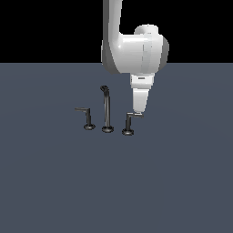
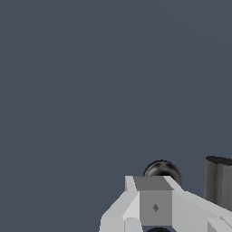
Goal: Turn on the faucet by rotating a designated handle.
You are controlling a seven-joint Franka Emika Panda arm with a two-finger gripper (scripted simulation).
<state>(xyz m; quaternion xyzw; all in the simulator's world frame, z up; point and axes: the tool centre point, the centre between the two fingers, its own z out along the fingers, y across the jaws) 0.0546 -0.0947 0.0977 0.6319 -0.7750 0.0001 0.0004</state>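
In the exterior view the faucet stands as three dark pieces in a row on the flat grey floor (image 1: 54, 191): a tall thin spout (image 1: 107, 111) with a curved tip in the middle, a twin handle (image 1: 87, 117) on that view's left, and the handle (image 1: 131, 122) with the paler lever on that view's right, just beside the spout. Each piece sits upright on a small round base. The twin's lever points toward the view's left; the handle's pale lever points toward the view's right. The white arm (image 1: 132, 50) comes down from above, and its gripper (image 1: 138, 112) tapers to a narrow tip that meets the outer end of the pale lever, touching it or nearly so. From here the fingers read as one closed wedge with no visible gap, but whether they clamp the lever or merely press beside it cannot be told. In the wrist view the pale grey gripper (image 2: 154, 199) fills the lower edge, a rounded dark knob (image 2: 162, 170) shows just past it, and a dark cylinder (image 2: 219, 181) stands close at the side; which faucet parts these are is unclear.
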